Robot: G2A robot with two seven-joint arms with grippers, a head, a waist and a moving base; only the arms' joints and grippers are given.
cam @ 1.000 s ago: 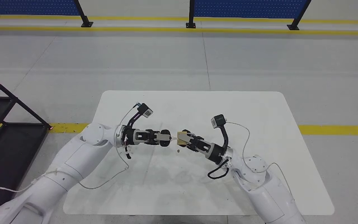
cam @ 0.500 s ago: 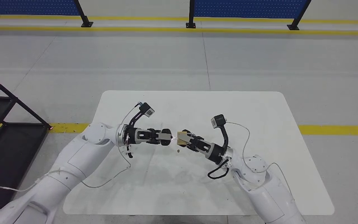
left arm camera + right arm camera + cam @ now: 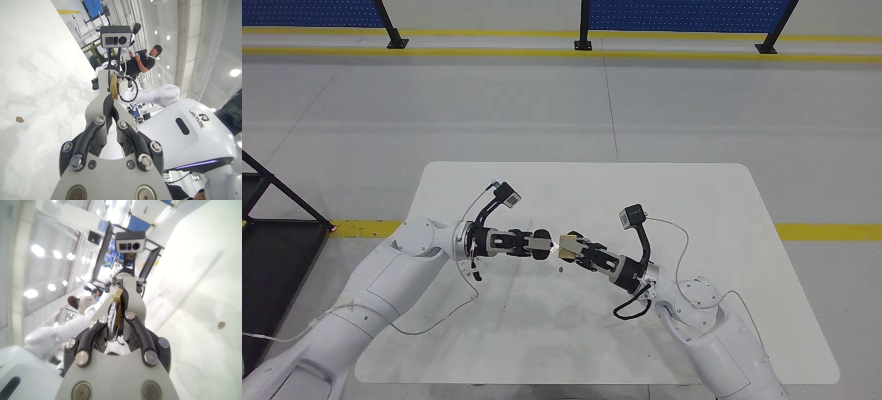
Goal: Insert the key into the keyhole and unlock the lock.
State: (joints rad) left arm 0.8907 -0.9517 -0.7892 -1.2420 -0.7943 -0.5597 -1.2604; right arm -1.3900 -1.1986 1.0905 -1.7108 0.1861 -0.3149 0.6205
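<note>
Over the last second the left arm has slid a little toward the right arm, bringing its fingers closer to the padlock. The right arm has kept its place.

The two arms meet above the middle of the white bench. The left gripper and the right gripper point at each other, almost tip to tip and clear of the surface.

The right gripper's fingers are clamped on the brass body of the padlock. Its chrome shackle lies back toward the wrist, and its far end faces the other arm.

The left gripper's fingers are pressed nearly together, their black pads pinching the key. Only a narrow brass sliver of the key shows, running from the pad tips to the padlock's end. I cannot tell how far in it sits.

A small brown speck lies on the bench just beside the grippers.
</note>
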